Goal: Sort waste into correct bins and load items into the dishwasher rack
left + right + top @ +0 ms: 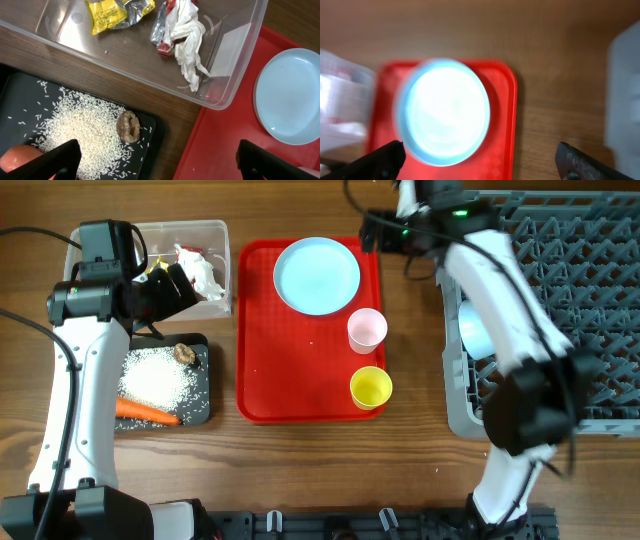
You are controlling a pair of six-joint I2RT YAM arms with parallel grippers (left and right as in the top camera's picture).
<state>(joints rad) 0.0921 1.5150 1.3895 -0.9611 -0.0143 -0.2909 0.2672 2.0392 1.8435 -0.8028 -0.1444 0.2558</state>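
Wooden counter, two arms over it. Clear tub sits at the far left and holds a crumpled yellow wrapper and a red-white wrapper, side by side. Black tray sits just beside the tub, on the side nearer the arm bases. It carries a spread of white rice, a brown lump at the edge of the rice, and a carrot along the near edge.

Red tray is mid-counter. On it are a light blue plate at the far end, a pink cup near the plate, and a yellow cup in the near right corner, both cups upright. Grey rack is at the right. A light blue bowl sits in its left part, mostly hidden by the right arm.

Left end effector hangs above the gap between tub, black tray and red tray, with its fingers spread wide and holding nothing. Right end effector hangs above the plate end of the red tray, its fingers also wide apart and empty. The right wrist view is blurred.
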